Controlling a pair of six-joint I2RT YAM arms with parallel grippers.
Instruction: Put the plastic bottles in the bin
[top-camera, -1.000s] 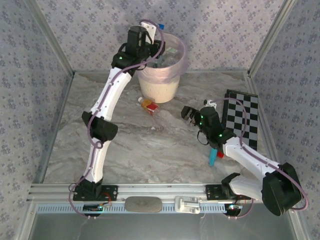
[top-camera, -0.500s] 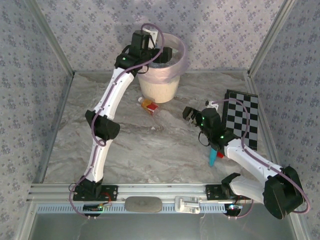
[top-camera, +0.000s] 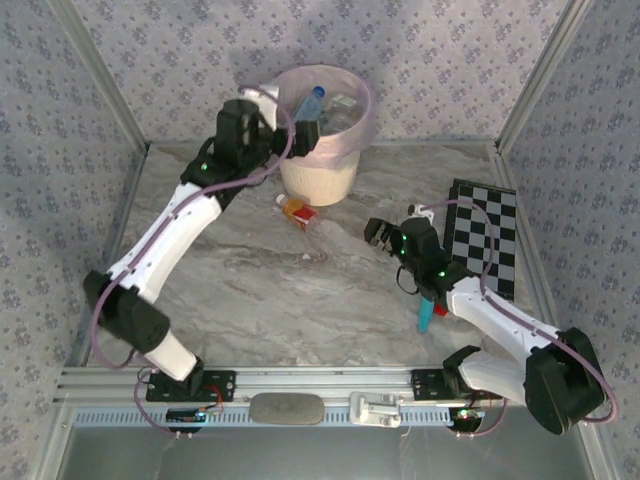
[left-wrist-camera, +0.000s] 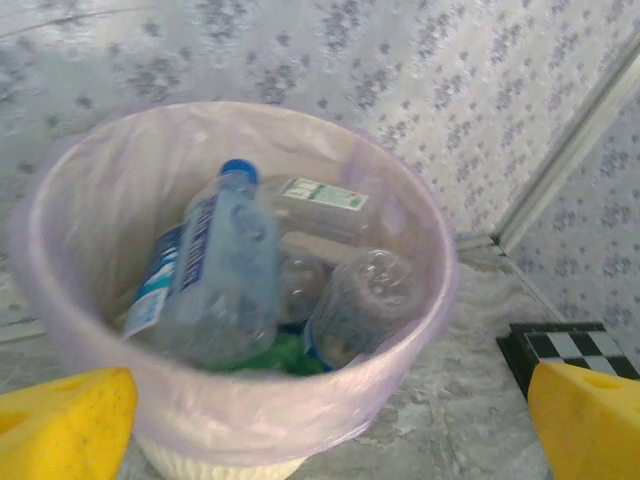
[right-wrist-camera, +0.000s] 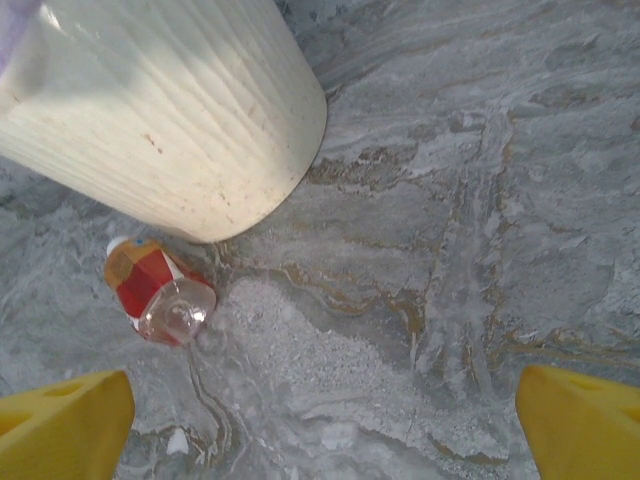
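Clear plastic bottles lie in the round, pink-lined bin.

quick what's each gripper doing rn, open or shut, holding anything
Left gripper: open, empty, facing the bin.
Right gripper: open, empty, above the table near a bottle.
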